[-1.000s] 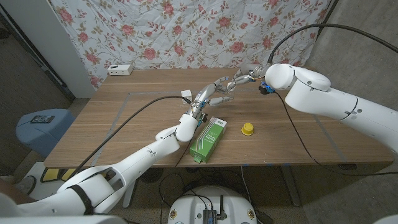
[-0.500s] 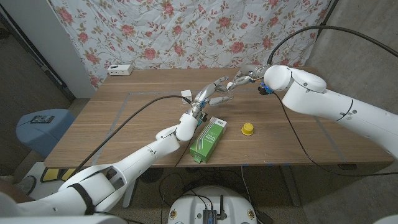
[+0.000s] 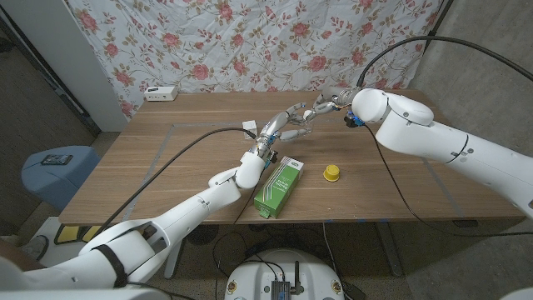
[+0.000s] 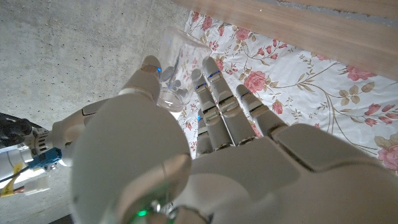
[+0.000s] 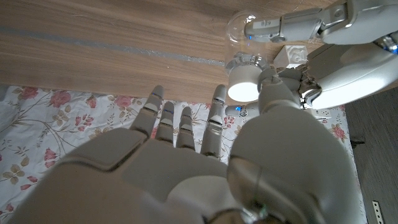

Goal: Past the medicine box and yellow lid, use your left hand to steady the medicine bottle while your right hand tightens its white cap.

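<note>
Around medicine bottle (image 4: 173,74): left robot hand (image 3: 281,127).

Wooden table (image 3: 166,158) — pale tape lines run across its top. Far left corner of the table: white power strip (image 3: 161,93), lying flat near the far edge. Small white block (image 3: 249,126) sits on the table around mid-depth, left of centre. Behind the table hangs a floral cloth (image 3: 250,42), white with pink roses. On the floor to the left — a round blue stool (image 3: 54,171) with a small dark object (image 3: 55,158) on its seat. Grey concrete wall (image 3: 491,75) at the right.
</note>
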